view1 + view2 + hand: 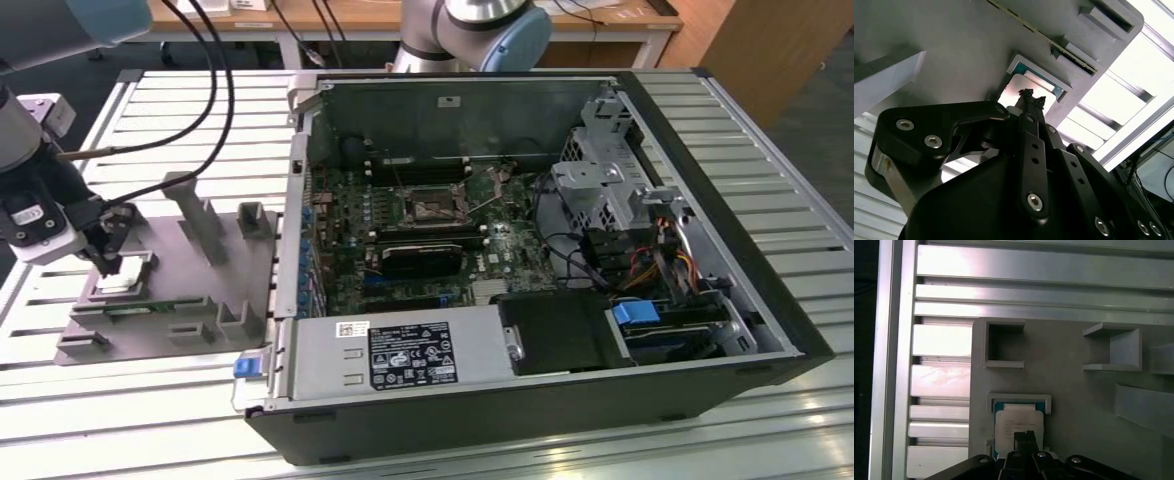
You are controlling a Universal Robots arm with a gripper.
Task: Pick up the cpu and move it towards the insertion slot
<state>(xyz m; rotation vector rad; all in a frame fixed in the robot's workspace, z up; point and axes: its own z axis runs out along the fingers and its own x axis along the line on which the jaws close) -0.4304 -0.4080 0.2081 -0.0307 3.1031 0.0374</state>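
Note:
The cpu (1010,422) is a flat silvery square lying in a framed nest of the grey holder block (187,300), at the exterior view's left. My gripper (1024,436) hovers right over it with its two thin fingertips pressed together and nothing between them. In the second wrist view the dark fingertips (1032,98) point at the bright chip top (1015,91). In the exterior view the gripper (107,262) stands just above the cpu (120,284). The insertion slot (434,207), a shiny-framed square socket, sits on the motherboard inside the open computer case, well to the exterior view's right of the gripper.
Upright grey posts (200,215) and empty square pockets (1004,345) rise from the holder near the gripper. The case's metal wall (296,200) stands between holder and motherboard. Cables (200,120) hang over the slatted aluminium table (174,100). A drive cage (607,180) is at the far side.

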